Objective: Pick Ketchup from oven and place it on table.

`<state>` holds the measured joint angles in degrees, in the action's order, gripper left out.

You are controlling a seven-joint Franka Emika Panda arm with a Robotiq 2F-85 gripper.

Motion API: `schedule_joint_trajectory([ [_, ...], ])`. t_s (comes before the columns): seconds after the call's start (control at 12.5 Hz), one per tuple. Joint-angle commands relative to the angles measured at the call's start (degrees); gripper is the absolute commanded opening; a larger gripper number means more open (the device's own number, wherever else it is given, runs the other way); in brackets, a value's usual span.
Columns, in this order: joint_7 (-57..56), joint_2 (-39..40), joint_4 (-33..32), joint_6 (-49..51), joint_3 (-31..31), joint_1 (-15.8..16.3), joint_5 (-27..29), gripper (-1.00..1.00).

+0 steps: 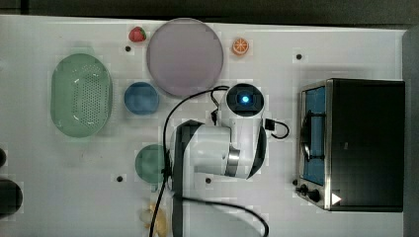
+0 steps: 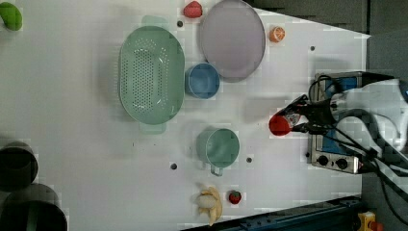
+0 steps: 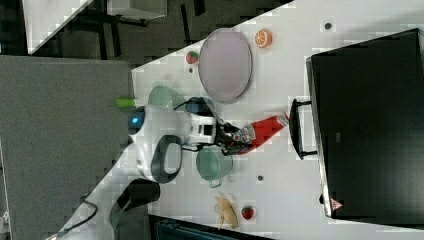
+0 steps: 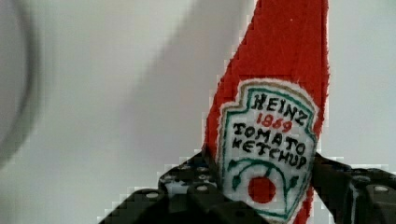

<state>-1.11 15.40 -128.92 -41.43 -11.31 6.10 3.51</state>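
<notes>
White and broad, the surface (image 1: 59, 197) carries the whole scene, and the risks start nearest the wrist. In the wrist view the jaws are closed on the Ketchup (image 4: 275, 116) at its labelled base, one dark finger (image 4: 196, 196) on each side, with the neck pointing away over bare white. The right view shows the gripper (image 3: 235, 140) holding the bottle out of the oven (image 3: 370, 120) and clear of it, lying nearly level, its cap near the door handle (image 3: 297, 129). Because the hold sits low on the base, the long neck could swing or sag, and the bottle might pivot between the fingers during lowering. Released while level, it would likely roll instead of standing. Just beside the gripper in the right view is the green cup (image 3: 215, 164), and a descent drifting that way could knock it. Farther out, the blue bowl (image 1: 141, 98), the grey plate (image 1: 185, 57) and the green colander (image 1: 81, 95) crowd the top view's left, so open room for a landing is mostly between the arm and the oven. Close by, the oven door could catch the cap should the arm swing back toward it.
</notes>
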Motion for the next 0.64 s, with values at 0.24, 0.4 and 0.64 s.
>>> schedule_joint_trajectory([
  [0.24,-0.5,5.0,0.2,-10.3,2.2,0.9,0.5,0.32],
  [0.4,-0.5,5.8,0.1,-11.3,2.4,0.9,1.0,0.73],
  [0.64,-0.2,3.3,1.7,-10.6,2.6,0.9,1.0,1.0],
])
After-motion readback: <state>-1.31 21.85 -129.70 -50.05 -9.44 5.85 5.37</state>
